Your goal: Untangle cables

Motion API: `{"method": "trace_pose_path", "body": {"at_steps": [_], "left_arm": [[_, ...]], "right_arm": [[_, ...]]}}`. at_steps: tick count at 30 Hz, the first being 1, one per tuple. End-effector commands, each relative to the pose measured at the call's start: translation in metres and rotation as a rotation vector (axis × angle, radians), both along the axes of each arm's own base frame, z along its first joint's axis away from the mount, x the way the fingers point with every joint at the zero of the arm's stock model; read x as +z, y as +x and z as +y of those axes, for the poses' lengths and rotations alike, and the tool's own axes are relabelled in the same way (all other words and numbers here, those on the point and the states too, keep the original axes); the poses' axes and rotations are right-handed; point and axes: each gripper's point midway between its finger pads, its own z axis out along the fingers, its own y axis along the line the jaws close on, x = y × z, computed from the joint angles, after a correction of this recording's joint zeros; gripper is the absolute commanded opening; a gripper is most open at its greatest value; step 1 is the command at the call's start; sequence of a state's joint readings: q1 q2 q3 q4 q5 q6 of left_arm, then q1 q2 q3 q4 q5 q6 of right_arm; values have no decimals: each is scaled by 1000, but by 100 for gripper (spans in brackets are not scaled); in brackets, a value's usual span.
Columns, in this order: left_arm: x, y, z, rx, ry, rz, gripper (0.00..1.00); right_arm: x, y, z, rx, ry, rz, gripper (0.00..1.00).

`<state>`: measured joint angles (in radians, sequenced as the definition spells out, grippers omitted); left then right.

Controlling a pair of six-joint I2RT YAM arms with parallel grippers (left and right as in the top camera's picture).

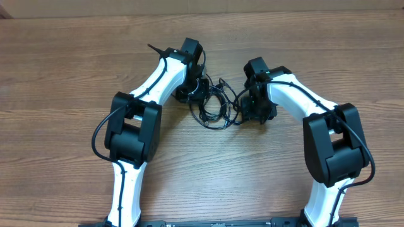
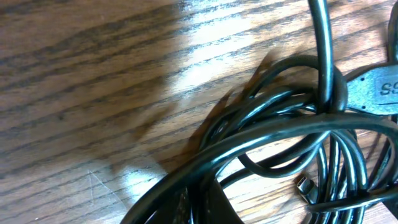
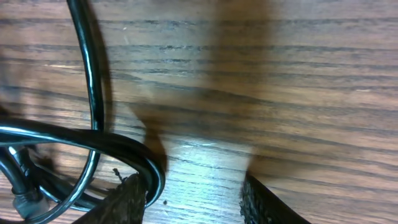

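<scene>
Surface: a brown wood-grain table [image 1: 63, 75] is seen in every view. A paler tan strip [image 1: 315, 6] is noted along the 12 o'clock edge of the overhead view. A black rail [image 1: 221, 222] is noted along the 6 o'clock edge.

Cables [image 1: 214, 107]: a small black tangle of loops is found just 12 o'clock of the table centre, between the two grippers.

Left arm [image 1: 129, 135]: it is raised from the 6 o'clock edge. It is bent at a black elbow block and angled toward 1 o'clock. Its wrist is turned down onto the tangle.

Left gripper [image 1: 189, 93]: it is set at 9 o'clock of the cables and is closed fully. In the left wrist view the cables [image 2: 280, 124] fill the 3 to 6 o'clock part of the frame. Several loops are crossed by one upright strand. A grey plug [image 2: 379, 90] is seen at 3 o'clock and a small connector [image 2: 303, 186] at 5 o'clock. Whether a strand is pinched cannot be told.

Right arm [image 1: 334, 148]: it is mirrored, angled toward 10 o'clock and bent down at the wrist.

Right gripper [image 1: 252, 110]: it is set at 3 o'clock of the tangle. In the right wrist view the gripper [image 3: 193, 205] is seen partly open. Bare table lies between its fingers [image 3: 127, 199] and nothing is held. One cable loop [image 3: 93, 143] is curved against the 9 o'clock finger.
</scene>
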<state>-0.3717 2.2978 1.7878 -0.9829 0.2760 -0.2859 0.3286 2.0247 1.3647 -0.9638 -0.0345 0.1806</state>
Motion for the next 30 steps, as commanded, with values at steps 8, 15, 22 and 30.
{"method": "trace_pose_path", "body": {"at_steps": [8, 15, 22, 30], "left_arm": [[-28, 8, 58, 70, 287, -25, 4], [-27, 12, 88, 131, 323, -6, 4], [-27, 14, 106, 170, 329, 11, 4], [-27, 15, 108, 175, 327, 12, 4]], "right_arm": [[-25, -8, -54, 1, -301, 34, 48], [-18, -4, -90, -77, -432, 15, 48], [-19, -3, -110, -149, -414, 36, 47], [-23, 1, -109, -165, -350, 34, 49]]}}
